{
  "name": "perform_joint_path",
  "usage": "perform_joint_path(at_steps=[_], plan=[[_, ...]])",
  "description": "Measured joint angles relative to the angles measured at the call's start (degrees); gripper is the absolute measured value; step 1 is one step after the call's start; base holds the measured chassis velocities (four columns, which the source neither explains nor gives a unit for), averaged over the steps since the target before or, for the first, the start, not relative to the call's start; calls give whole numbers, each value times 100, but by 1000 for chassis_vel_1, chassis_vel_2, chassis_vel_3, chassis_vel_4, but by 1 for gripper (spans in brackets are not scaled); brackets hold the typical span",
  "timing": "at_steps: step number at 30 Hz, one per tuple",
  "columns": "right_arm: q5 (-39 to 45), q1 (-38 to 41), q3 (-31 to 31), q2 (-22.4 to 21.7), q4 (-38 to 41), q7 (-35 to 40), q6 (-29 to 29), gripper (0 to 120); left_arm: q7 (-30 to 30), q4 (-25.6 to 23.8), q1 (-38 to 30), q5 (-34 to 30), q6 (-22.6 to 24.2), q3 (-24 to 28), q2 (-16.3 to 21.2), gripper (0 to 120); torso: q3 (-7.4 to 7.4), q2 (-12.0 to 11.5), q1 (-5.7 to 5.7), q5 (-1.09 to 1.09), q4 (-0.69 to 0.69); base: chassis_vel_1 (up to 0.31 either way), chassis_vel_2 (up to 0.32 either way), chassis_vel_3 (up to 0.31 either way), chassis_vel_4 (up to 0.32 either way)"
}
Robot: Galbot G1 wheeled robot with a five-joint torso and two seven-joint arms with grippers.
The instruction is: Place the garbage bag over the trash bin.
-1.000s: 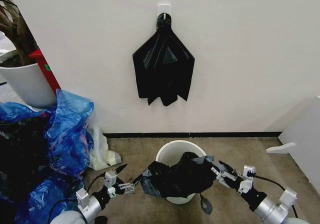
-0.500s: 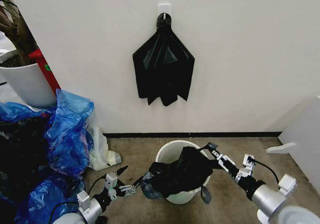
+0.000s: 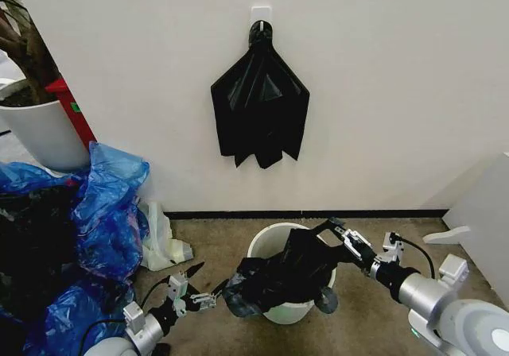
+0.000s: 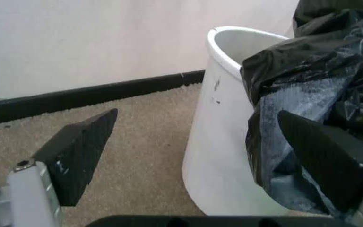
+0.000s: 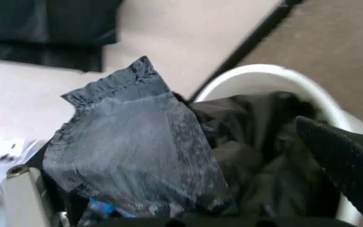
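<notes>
The white trash bin [image 3: 274, 246] stands on the carpet by the wall. The black garbage bag [image 3: 288, 275] lies crumpled over its opening and hangs down its front left side. My right gripper [image 3: 340, 238] is above the bin's right rim, jaws apart, with a flap of the garbage bag [image 5: 137, 142] draped over one finger. My left gripper [image 3: 199, 286] is low on the bin's left, open, with one fingertip [image 4: 323, 158] against the hanging part of the garbage bag [image 4: 307, 94]. The bin [image 4: 222, 142] wall shows bare beside it.
More black bags [image 3: 260, 110] hang from a wall hook above the bin. Blue plastic bags [image 3: 103, 213] pile up at the left, with a white planter pot [image 3: 40, 133] behind them. A white panel [image 3: 485, 213] stands at the right.
My right gripper has risen and swung toward the wall over the bin's right rim, dragging the bag further over the opening. The left gripper has barely moved.
</notes>
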Motion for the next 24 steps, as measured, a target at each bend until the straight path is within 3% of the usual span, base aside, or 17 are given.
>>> perform_joint_path(at_steps=[2,7,24], plan=[[179,131,9,5,94,604,93,100,-5,-42,-16,70,0,24,-3,100,0,0,0,1,1,0,0,0,0],[174,202,50,6,367,1035,251,100,-5,-94,-85,230,2,78,0,100,0,0,0,0,-1,0,0,0,0],[-191,264,204,-150,610,1197,154,100,40,-144,-43,292,-13,44,26,100,0,0,0,1,-1,0,0,0,0]])
